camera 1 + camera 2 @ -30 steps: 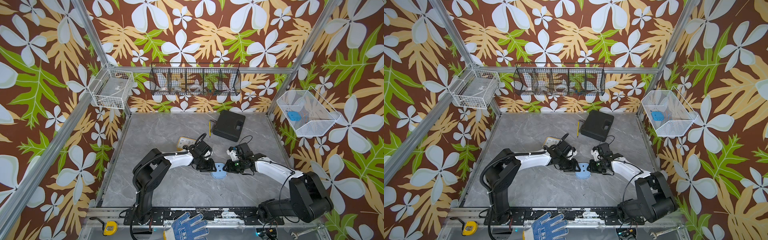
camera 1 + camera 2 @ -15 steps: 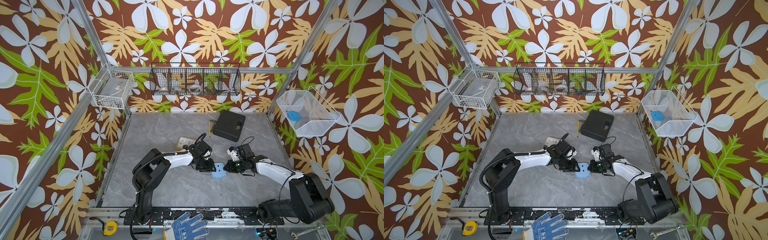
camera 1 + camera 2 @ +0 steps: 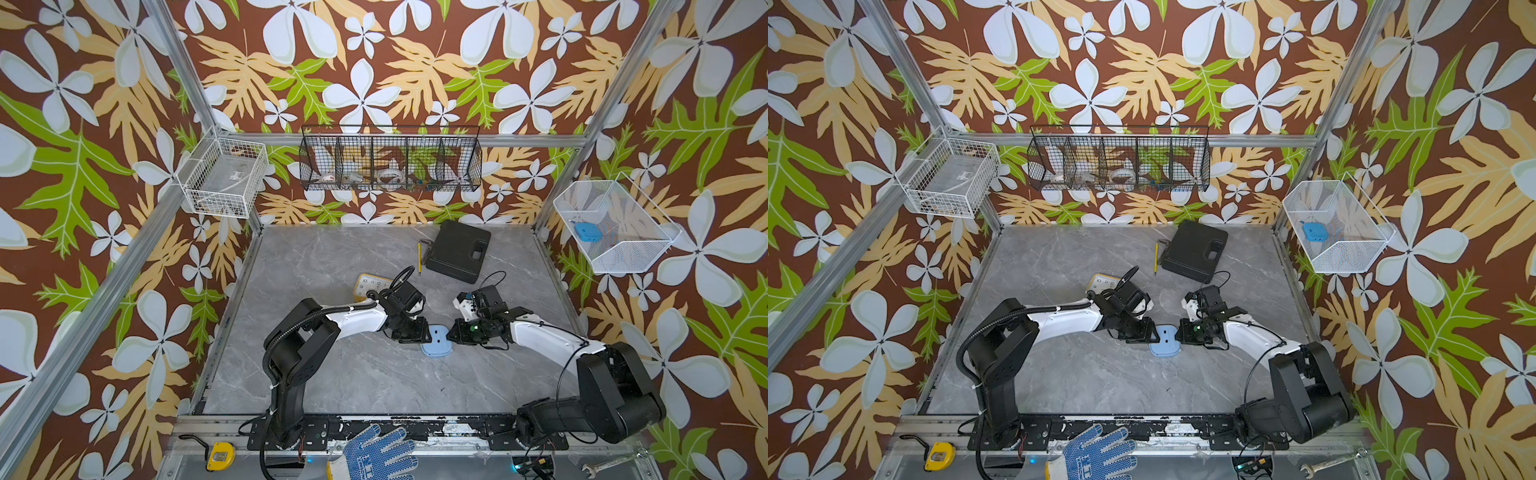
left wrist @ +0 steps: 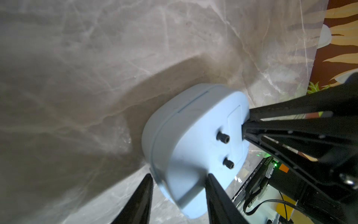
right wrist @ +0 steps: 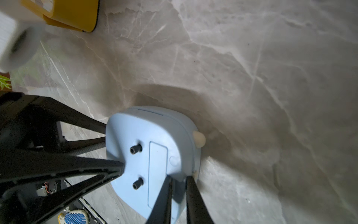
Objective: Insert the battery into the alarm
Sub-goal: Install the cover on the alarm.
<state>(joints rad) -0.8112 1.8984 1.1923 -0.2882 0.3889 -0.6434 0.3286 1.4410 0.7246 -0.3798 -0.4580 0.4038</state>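
The alarm [image 3: 435,341] [image 3: 1166,341] is a pale blue clock lying face down mid-table. Its back, with two black knobs and a closed battery cover, faces up [image 4: 193,139] [image 5: 155,147]. My left gripper [image 3: 420,334] [image 4: 179,176] is part open around one end of it, a finger on each side of its body. My right gripper [image 3: 451,332] [image 5: 179,176] meets the opposite end beside the cover. Its jaws stand a narrow gap apart at the alarm's rim, with the tips partly hidden. The battery is out of view.
A yellow clock [image 3: 368,286] lies just behind the left wrist. A black case [image 3: 457,251] and a pencil [image 3: 419,259] sit further back. A blue glove [image 3: 374,455] and a tape measure [image 3: 217,456] rest on the front rail. Wire baskets hang on the walls.
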